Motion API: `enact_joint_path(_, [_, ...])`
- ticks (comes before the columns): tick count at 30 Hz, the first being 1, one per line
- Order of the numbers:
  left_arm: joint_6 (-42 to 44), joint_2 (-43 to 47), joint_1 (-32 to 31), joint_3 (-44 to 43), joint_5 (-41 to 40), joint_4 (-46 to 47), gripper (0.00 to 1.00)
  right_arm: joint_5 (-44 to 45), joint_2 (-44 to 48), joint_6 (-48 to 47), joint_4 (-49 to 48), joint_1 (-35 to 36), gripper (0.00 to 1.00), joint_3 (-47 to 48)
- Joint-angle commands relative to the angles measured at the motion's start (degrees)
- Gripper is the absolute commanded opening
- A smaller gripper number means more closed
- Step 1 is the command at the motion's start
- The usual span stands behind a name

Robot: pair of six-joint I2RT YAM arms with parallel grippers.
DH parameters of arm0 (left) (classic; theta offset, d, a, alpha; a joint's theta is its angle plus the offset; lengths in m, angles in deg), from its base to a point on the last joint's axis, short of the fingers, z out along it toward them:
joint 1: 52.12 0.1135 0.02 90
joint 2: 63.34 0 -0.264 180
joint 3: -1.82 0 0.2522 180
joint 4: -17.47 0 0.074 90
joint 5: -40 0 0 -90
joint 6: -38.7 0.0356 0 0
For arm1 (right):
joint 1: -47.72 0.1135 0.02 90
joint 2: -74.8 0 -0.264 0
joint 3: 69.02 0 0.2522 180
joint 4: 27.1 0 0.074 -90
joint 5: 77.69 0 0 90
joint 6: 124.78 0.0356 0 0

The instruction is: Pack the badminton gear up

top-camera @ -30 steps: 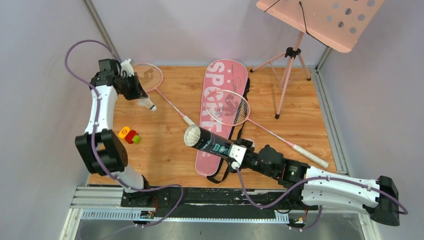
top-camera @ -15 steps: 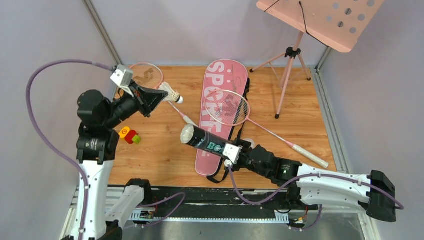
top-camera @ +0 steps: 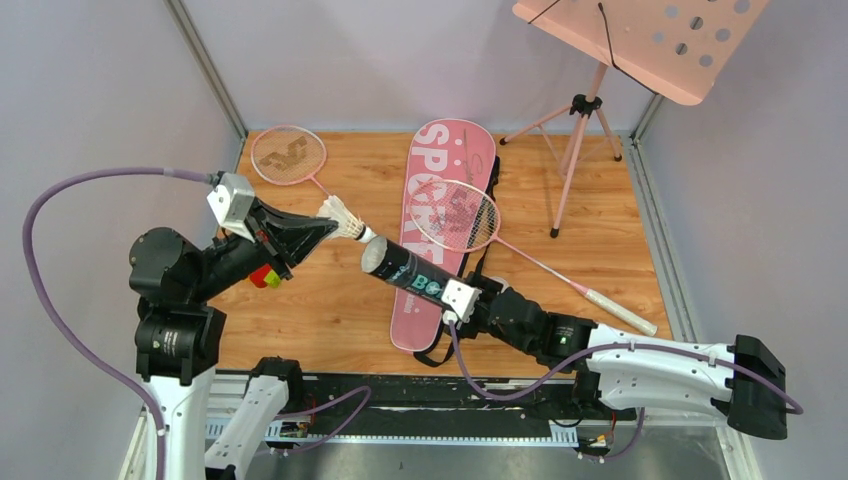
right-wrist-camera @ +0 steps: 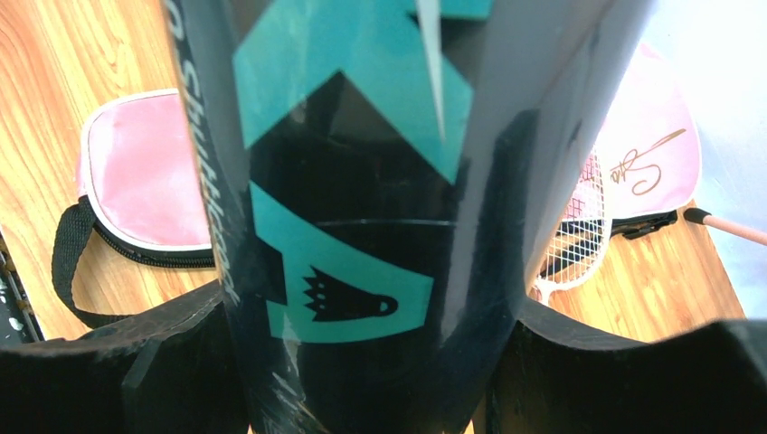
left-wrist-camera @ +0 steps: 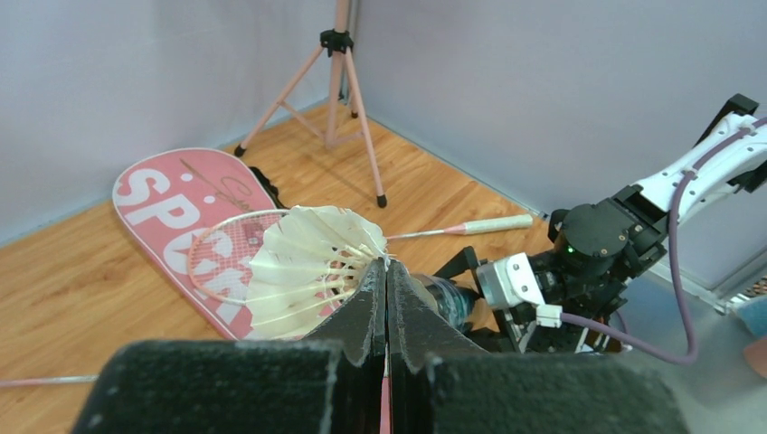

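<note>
My left pincer (top-camera: 326,227), clenched on a shuttlecock (top-camera: 343,213), has brought it to 11 o'clock of the black tube (top-camera: 403,272) my right pincer (top-camera: 458,298) grasps; insertion is next.

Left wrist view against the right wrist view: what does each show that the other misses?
Only the left wrist view: the shuttlecock pinched in the left gripper, the music stand's legs, a racket handle and the right arm. Only the right wrist view: the teal label on the black tube, seen close up and clamped in the right gripper, and the bag's black strap. Both: the pink bag, racket strings and the wooden floor.
</note>
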Motion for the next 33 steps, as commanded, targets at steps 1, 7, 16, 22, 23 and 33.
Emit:
enact_joint_path(1, [-3.47,0.74,-0.13,1.43,1.95,-1.00,0.00,2.52,0.91,2.40,-2.76,0.20,0.40,3.79])
enact_joint_path(7, [-7.37,1.38,-0.14,5.24,3.09,4.48,0.00,0.59,2.39,3.12,-3.07,0.30,0.40,3.73])
enact_joint_path(16, [-17.91,0.86,-1.38,13.21,6.06,17.64,0.00,-0.31,2.83,3.01,-4.41,0.39,0.40,3.48])
enact_joint_path(22, [-14.08,-0.82,-10.41,13.62,1.44,14.22,0.00,-0.84,1.80,2.61,-4.76,0.47,0.39,3.77])
enact_joint_path(23, [-13.62,-1.43,-11.38,13.54,0.15,13.21,0.00,-0.72,1.71,2.63,-4.77,0.51,0.39,3.81])
enact_joint_path(33, [-10.93,-4.24,-21.43,14.28,-7.86,9.68,0.00,-0.60,3.48,2.52,-5.59,0.78,0.39,2.88])
